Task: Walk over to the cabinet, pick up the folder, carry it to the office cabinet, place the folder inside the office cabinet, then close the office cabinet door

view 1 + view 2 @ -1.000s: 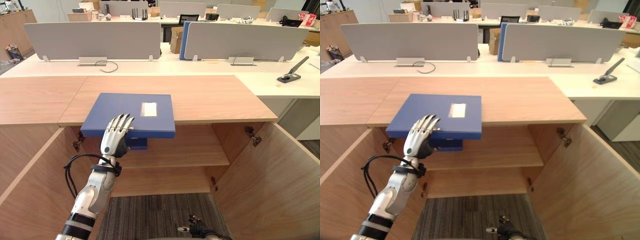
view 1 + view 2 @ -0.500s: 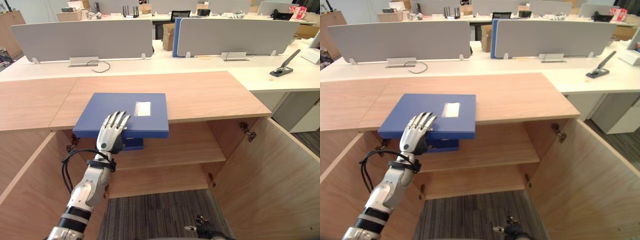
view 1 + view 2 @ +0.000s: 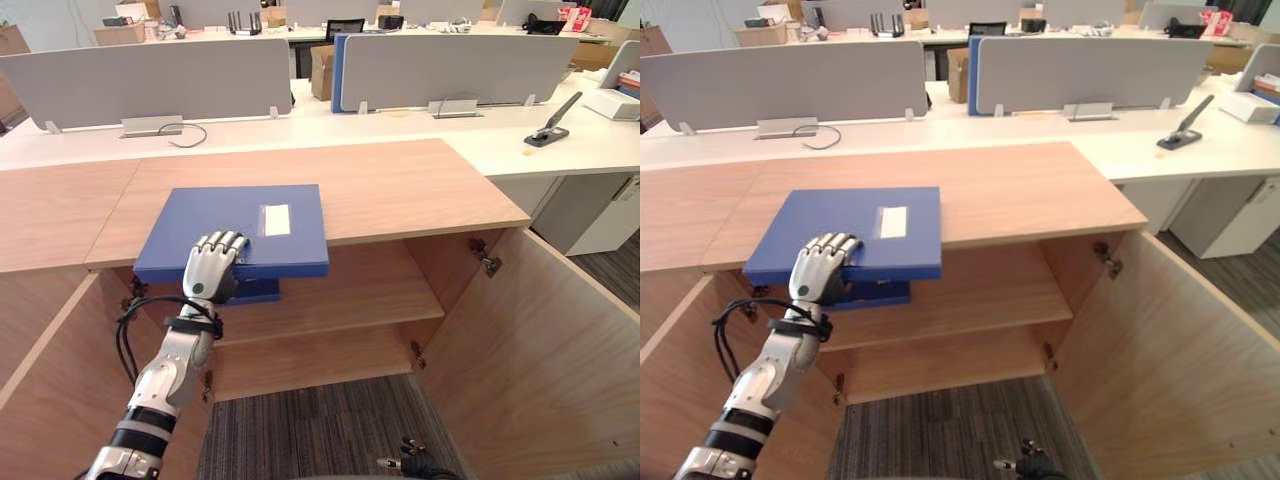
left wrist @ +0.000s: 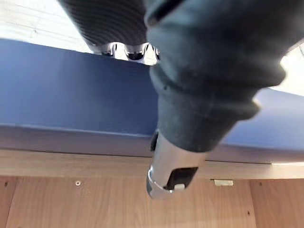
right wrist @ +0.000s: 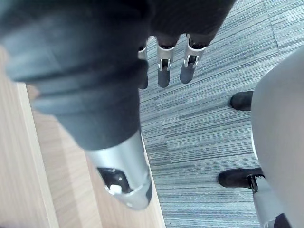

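The blue folder (image 3: 250, 215) lies flat on the wooden top of the cabinet (image 3: 420, 185), toward its left part. Its near edge hangs out past the front lip, over the open space below. The left hand (image 3: 208, 268) comes up from below and in front and meets that overhanging edge slightly left of its middle. Its fingers (image 3: 825, 250) curl down on the top face while the thumb (image 4: 171, 164) reaches in under the blue underside, so the edge sits pinched between them. The rest of the folder stretches away from the hand, back and to both sides, with its weight on the wood. The grip is off-centre, so I judge the far right side will tend to sag or swing once the folder leaves the top. Drawing it straight toward the robot before lowering it seems the safer course. The shelf (image 3: 350, 290) lies just below and behind the hand, and the door (image 3: 540, 350) on the right stands wide open. The right hand (image 5: 163, 71) hangs low over the carpet (image 5: 204, 118), well apart from the folder, fingers straight and loose, holding nothing; the left is plainly the nearer
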Controlling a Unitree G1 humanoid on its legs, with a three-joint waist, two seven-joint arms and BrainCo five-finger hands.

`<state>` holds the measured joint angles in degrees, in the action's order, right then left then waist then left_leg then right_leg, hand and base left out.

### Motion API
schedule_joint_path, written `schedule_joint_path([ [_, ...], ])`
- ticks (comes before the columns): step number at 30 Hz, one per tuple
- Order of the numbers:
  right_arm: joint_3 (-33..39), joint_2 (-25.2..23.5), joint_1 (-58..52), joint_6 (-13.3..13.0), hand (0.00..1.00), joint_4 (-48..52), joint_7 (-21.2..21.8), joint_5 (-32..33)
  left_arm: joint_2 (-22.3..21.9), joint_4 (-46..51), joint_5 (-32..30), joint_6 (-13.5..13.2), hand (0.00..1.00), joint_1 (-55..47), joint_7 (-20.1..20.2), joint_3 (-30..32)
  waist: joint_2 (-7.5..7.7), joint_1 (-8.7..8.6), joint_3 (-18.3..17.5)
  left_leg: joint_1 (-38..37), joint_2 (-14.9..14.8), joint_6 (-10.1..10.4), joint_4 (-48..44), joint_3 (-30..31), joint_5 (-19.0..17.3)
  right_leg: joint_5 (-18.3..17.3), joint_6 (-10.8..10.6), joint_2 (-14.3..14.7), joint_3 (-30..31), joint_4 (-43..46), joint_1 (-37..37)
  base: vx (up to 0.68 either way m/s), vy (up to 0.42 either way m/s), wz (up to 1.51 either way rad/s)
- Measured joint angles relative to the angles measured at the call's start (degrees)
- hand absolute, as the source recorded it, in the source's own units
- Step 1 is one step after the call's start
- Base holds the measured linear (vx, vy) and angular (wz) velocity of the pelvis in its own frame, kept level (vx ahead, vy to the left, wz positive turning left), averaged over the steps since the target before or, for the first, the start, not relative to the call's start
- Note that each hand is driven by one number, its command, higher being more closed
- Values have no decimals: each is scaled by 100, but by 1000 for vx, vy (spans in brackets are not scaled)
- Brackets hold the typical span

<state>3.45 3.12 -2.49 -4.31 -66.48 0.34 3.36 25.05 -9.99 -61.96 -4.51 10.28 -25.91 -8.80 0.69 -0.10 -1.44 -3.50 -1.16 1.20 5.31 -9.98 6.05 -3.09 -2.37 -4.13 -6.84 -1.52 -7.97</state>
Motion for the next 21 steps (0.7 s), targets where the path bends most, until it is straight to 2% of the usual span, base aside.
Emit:
schedule_joint_path([
  [4,-33,4,5,9,0,-22,-42,-1,-1,-528,-4,6,100,281,-124,-15,5,-37,1,-57,-8,-8,6,8,-20,-5,-3,3,1,-3,-56,-48,4,-1],
  [15,-107,53,23,9,0,-22,-48,-1,-136,-1029,33,76,100,620,-156,211,34,-124,-5,-47,15,-8,0,10,-74,-27,-33,-10,44,-38,-51,-3,1,0],
  [18,-111,94,40,9,0,-23,-49,-2,-424,-685,52,282,100,578,-115,220,32,-126,-6,-37,26,-9,-19,42,-72,-25,-32,-15,27,-56,-51,0,0,0],
  [21,-88,92,28,26,0,-72,-55,2,-886,644,157,388,100,16,130,123,29,-116,-8,16,52,-11,-17,139,-70,-25,-33,-32,-43,-59,-49,-4,1,10],
])
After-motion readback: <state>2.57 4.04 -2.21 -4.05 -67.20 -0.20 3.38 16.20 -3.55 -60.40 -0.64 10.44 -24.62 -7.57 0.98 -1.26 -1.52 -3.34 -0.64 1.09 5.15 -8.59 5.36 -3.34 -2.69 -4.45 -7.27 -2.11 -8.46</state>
